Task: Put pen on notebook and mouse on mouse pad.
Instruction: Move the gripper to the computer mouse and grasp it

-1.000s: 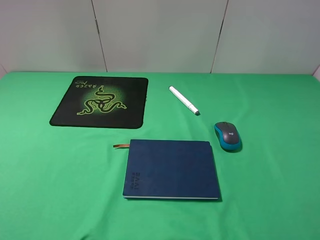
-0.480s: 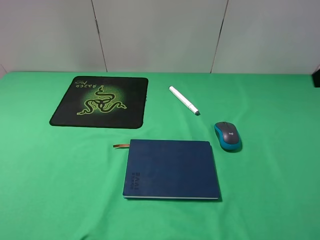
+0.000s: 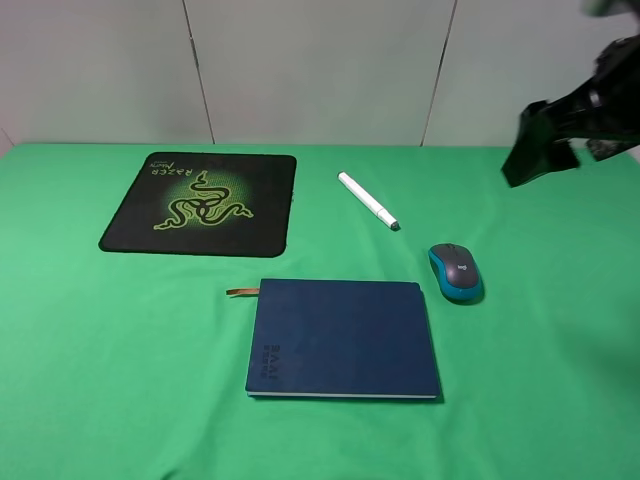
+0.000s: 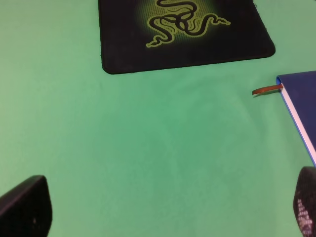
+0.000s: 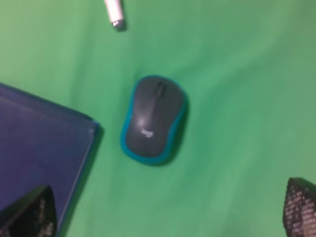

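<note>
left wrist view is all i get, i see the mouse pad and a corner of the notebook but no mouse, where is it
Observer: The mouse sits on the green cloth just right of the notebook, apart from it.
Operator: and the pen
Observer: The pen lies on the cloth between the mouse pad and the mouse, farther back than the notebook, touching none of them.
Operator: right gripper on anything
Observer: No. The right gripper is open and empty, held high at the right, with the mouse below it in its wrist view.

Mouse (image 3: 456, 271) beside notebook (image 3: 342, 338), seemingly apart; pen (image 3: 367, 200), mouse pad (image 3: 135, 225) behind.
</note>
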Motion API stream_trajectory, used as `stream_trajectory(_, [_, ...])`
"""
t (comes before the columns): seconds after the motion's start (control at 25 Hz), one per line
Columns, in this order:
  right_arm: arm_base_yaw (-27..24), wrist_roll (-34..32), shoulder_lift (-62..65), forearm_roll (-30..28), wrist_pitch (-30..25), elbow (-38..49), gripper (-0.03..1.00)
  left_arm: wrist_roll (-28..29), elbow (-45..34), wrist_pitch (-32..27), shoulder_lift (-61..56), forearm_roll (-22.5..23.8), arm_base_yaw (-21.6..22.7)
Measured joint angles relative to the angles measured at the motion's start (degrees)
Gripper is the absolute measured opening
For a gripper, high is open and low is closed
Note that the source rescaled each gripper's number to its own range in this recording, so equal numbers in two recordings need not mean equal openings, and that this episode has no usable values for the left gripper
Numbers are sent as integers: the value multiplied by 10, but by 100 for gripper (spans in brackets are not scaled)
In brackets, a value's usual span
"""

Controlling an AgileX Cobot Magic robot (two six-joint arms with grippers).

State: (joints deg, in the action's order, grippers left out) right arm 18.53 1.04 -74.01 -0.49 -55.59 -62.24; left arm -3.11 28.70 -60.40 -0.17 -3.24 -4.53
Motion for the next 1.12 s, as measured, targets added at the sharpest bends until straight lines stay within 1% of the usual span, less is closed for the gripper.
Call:
stream_trajectory(0.16, [20, -24, -61, 0, 3, -11, 100, 0, 0, 0, 0, 0, 0])
stream_trajectory(0.28, [22, -42, -104, 0, 5, -13, 100, 0, 0, 0, 0, 0, 0])
stream_trajectory(0.44, [22, -46, -159, -1, 14, -13, 100, 0, 0, 0, 0, 0, 0])
stream_trajectory(0.84, [22, -46, -263, 0, 65, -13, 100, 0, 0, 0, 0, 0, 0])
stream_trajectory(1.12, [17, -48, -325, -2, 116, -13, 100, 0, 0, 0, 0, 0, 0])
